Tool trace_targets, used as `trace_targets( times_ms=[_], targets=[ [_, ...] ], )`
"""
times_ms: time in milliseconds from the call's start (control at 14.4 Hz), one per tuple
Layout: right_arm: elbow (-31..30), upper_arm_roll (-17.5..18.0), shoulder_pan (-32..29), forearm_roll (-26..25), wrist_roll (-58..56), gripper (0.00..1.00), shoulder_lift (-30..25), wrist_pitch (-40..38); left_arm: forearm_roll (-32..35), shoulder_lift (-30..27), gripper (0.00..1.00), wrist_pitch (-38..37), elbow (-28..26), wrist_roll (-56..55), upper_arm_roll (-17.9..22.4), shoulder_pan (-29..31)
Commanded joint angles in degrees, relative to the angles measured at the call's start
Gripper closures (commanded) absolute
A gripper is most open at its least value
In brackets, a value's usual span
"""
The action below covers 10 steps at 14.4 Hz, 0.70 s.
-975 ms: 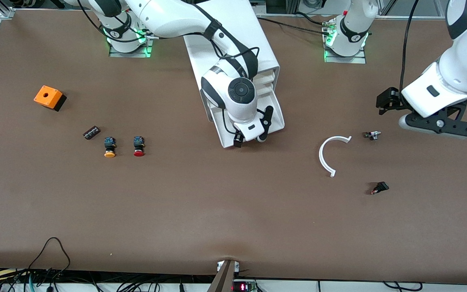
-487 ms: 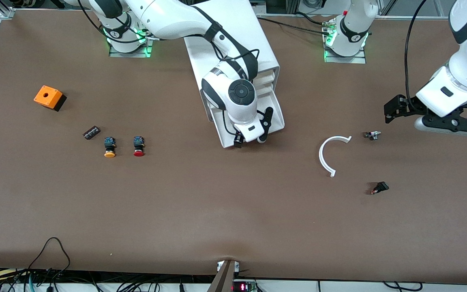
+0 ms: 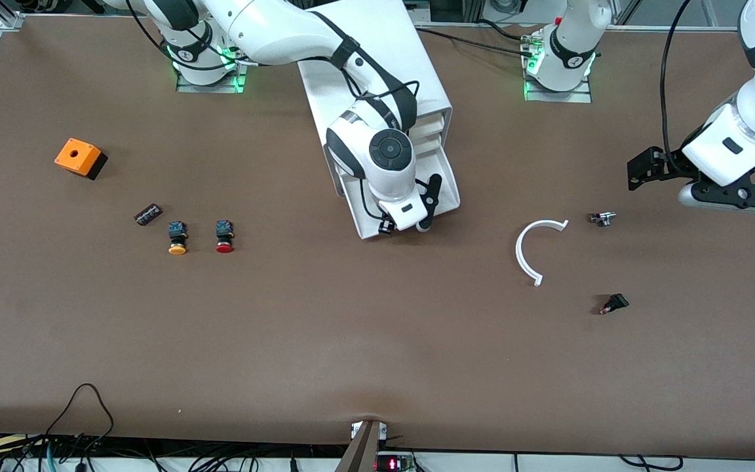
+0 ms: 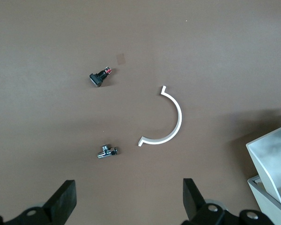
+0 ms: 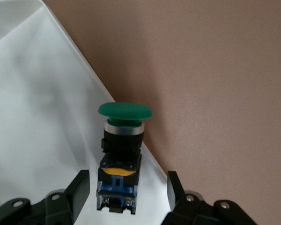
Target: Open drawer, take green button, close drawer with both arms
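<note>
The drawer point(image 3: 448, 185), lowest of the white cabinet point(image 3: 377, 52), is pulled out. My right gripper point(image 3: 405, 227) reaches down into it. In the right wrist view the button point(image 5: 125, 140) lies on the drawer's white floor point(image 5: 37, 117), close to its rim, green cap pointing away from the hand. My right gripper point(image 5: 126, 190) is open around the button's blue-grey rear block, with a gap showing on each side between block and fingers point(image 5: 79, 187). My left gripper point(image 3: 738, 196) hangs wide open and holding nothing point(image 4: 129, 197) over the left arm's end of the table.
A yellow-capped button point(image 3: 177, 239), a red-capped one point(image 3: 224, 237), a small black block point(image 3: 148, 214) and an orange box point(image 3: 79, 157) lie toward the right arm's end. A white curved piece point(image 3: 557, 225), a metal fitting point(image 3: 601, 218) and a black switch point(image 3: 613, 303) lie below the left gripper.
The left arm has drawn away toward its own end of the table, still open. The right hand has stayed in the drawer.
</note>
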Motion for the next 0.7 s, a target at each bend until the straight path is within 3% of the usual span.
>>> trace_targets(
  times_ms=[0,418,627],
  targets=[
    [2.1,0.4,0.0,-1.0,0.6,0.31,1.2,0.6,-0.2,-0.9,0.00,-1.2,0.3,0.3,-0.3,0.4],
    [2.1,0.4,0.1,-1.4,0.5,0.48,1.1,2.0,-0.3,-0.9,0.00,-1.3,0.4,-0.4,-0.1,0.4],
    [2.1,0.4,0.3,-4.3,0.8,0.59,1.0,1.8,-0.3,-0.9,0.00,-1.3,0.4,-0.7,-0.2,0.4]
  ],
)
